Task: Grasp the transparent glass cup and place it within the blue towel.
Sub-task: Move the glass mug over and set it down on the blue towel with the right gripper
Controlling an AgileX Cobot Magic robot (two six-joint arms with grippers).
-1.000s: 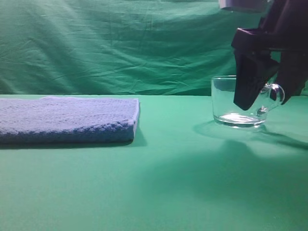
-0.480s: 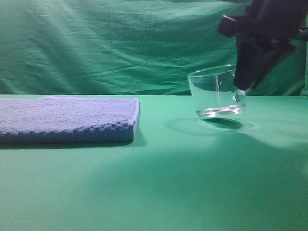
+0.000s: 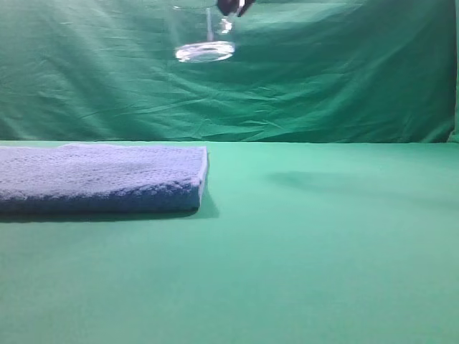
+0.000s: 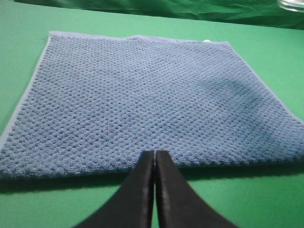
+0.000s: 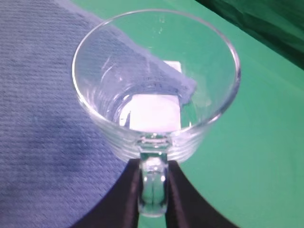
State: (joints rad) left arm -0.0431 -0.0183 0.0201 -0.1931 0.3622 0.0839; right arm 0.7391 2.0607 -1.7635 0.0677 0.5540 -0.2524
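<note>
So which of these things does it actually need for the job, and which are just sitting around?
Needed for the job:
- transparent glass cup, held by its handle in the right gripper, high above the table
- blue towel, where the cup goes

Just there:
- left gripper, shut, holding nothing
- green table cloth
- green backdrop

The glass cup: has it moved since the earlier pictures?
Yes. The cup has risen off the table and gone left, now high above the towel's right edge.

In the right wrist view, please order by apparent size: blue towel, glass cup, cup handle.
1. glass cup and blue towel: similar share; the cup is nearer, so unsure.
2. cup handle: smallest.
</note>
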